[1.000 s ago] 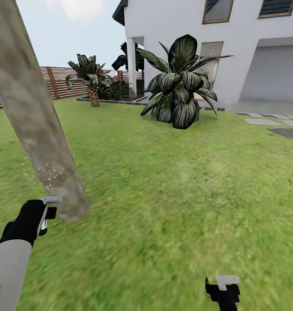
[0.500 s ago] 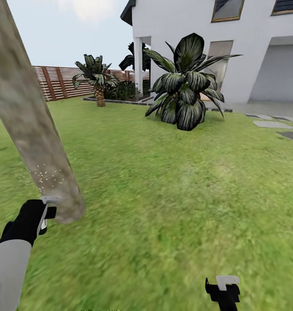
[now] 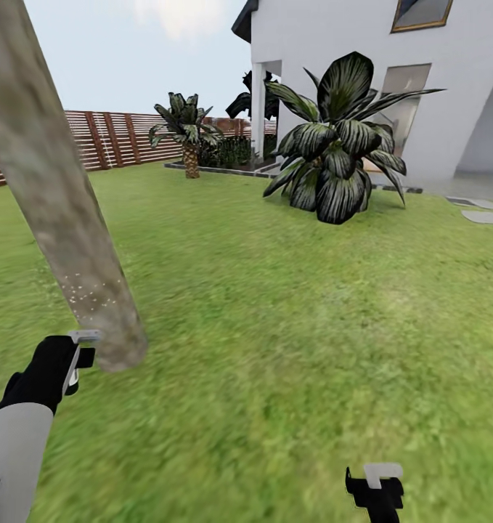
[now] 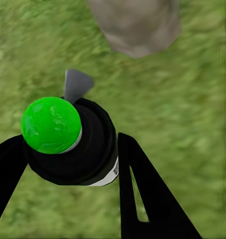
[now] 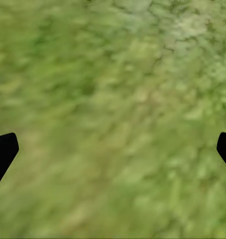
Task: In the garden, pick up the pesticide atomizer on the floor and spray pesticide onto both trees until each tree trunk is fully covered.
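Head view: one mottled tree trunk [image 3: 61,211] leans over the lawn [image 3: 297,305], pale specks near its base, the left gripper [image 3: 78,357] just beside it. Left wrist view: two black fingers [image 4: 142,189] clamp one green-capped atomizer [image 4: 68,142]. Right wrist view: the right gripper [image 5: 113,149] spread wide over grass.

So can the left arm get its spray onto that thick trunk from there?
Probably yes. The left gripper holds the sprayer right beside the trunk, with only grass between them. White specks already dot the bark low down.
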`<state>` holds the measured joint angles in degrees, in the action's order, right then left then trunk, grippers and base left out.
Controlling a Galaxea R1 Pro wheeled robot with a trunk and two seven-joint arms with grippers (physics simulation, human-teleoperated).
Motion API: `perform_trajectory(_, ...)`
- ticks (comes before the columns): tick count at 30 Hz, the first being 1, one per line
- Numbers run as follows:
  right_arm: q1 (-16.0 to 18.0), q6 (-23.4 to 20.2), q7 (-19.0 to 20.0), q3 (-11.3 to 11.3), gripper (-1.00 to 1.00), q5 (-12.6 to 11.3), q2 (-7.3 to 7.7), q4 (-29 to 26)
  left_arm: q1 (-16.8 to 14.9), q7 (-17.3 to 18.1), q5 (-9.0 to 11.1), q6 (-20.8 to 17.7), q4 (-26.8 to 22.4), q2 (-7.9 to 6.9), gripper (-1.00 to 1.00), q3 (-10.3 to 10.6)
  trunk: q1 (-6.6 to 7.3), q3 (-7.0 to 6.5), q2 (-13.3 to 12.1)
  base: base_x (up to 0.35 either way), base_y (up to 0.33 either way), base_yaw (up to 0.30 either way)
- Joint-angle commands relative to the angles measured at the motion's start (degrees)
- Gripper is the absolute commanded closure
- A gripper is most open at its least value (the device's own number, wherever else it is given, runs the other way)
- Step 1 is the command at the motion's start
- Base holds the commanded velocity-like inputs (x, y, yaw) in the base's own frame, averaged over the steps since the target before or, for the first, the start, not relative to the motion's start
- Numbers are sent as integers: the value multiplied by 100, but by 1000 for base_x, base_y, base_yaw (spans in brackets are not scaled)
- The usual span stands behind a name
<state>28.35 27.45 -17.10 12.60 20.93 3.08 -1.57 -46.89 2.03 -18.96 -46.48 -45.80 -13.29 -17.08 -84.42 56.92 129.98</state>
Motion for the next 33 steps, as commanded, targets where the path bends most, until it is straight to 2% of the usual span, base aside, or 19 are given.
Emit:
perform_trajectory(1, 4, 14, -21, 41, -100, 61, 0, 8, -4, 26, -29, -26, -8, -2, 100, -14, -1, 5, 2, 168, -261, 5)
perform_trajectory(17, 4, 14, -21, 41, -100, 61, 0, 8, -4, 0, -31, -32, -17, -51, 100, -28, -1, 5, 2, 165, -261, 7)
perform_trajectory(22, 4, 14, -21, 41, -100, 61, 0, 8, -4, -371, -10, -50, -17, -59, 100, -32, -1, 5, 2, 158, -261, 228)
perform_trajectory(33, 4, 14, -21, 41, -100, 61, -6, 8, -4, -405, 46, -45, -15, -9, 100, -45, -1, 5, 2, 149, -190, 275)
